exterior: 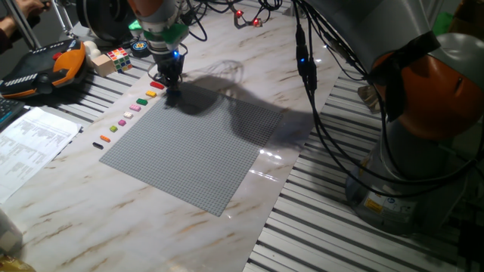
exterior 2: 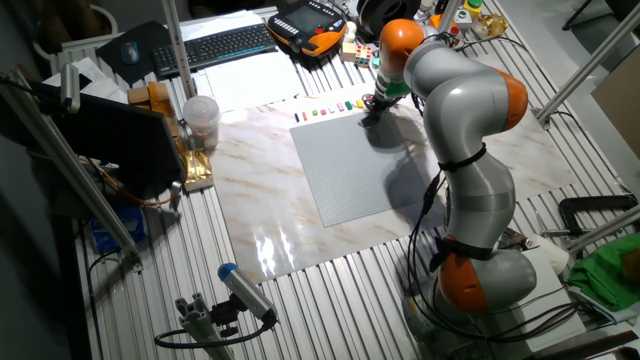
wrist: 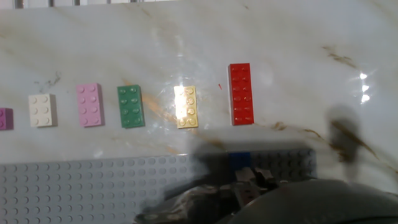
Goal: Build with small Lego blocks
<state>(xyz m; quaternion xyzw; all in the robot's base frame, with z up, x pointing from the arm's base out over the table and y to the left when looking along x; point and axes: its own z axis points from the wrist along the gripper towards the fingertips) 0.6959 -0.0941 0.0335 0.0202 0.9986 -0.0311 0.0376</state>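
Observation:
The grey studded baseplate lies on the marble table. My gripper stands low over its far corner. In the hand view the fingers look closed, with a small blue Lego block at their tips on the baseplate's edge. Just beyond that edge lies a row of small Lego blocks: red, yellow, green, pink, white and a purple one cut by the frame. The row runs on to orange and black bricks. From the other fixed view, the gripper sits beside the row.
A multicoloured puzzle cube and a wooden block stand behind the row. An orange-black pendant and printed sheets lie at the left. Cables hang from the arm over the table's right side. A keyboard lies further back.

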